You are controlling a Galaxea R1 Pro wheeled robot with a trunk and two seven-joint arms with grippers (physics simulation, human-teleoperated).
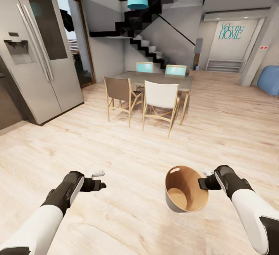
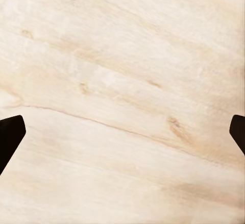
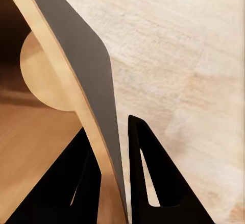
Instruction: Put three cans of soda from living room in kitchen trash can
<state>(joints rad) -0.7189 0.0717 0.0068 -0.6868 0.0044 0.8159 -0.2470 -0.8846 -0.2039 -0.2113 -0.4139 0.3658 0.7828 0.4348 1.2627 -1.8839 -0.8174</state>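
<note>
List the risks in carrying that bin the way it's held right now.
1. The right pincer pinches only the thin wall of the trash can, one finger inside, one outside. Held at a single rim point, it may swing or slip.
2. The bin hangs tilted, with its mouth facing up toward the camera; anything dropped in could roll out.
3. The left pincer is open and free over the floor, giving no support.

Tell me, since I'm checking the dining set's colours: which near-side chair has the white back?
The white chair, the near-side one toward the robot's right; beside it stands the brown chair, and the far two are teal.
</note>
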